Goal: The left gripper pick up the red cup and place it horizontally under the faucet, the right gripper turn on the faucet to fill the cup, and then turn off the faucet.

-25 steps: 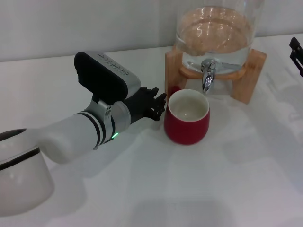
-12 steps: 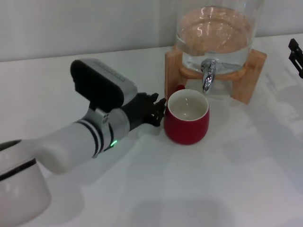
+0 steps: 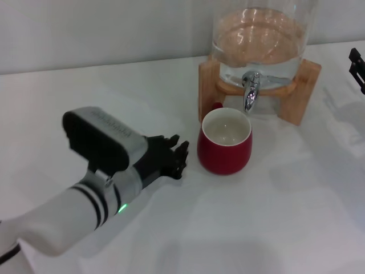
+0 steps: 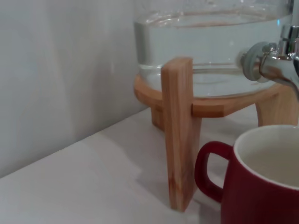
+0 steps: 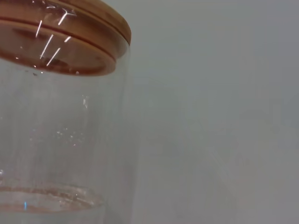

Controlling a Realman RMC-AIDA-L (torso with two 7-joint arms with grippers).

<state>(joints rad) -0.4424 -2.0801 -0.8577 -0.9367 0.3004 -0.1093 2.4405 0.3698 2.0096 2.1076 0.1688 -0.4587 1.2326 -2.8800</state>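
The red cup (image 3: 224, 142) stands upright on the white table, mouth up, just below the spout of the chrome faucet (image 3: 250, 91). Its inside looks empty. My left gripper (image 3: 176, 153) is nearly closed and empty, a short way to the cup's left and not touching it. In the left wrist view the cup (image 4: 261, 186) and its loop handle (image 4: 207, 170) are close, with the faucet (image 4: 273, 63) above them. My right gripper (image 3: 357, 67) shows only partly at the far right edge, beside the jar's stand.
The glass jar (image 3: 259, 43) holds water and sits in a wooden stand (image 3: 209, 85) at the back of the table. The right wrist view shows the jar's wooden lid (image 5: 60, 42) and a grey wall behind it.
My left arm has drawn back from the cup's handle, toward the left and the near side. The cup has stayed under the faucet. The right gripper has not moved.
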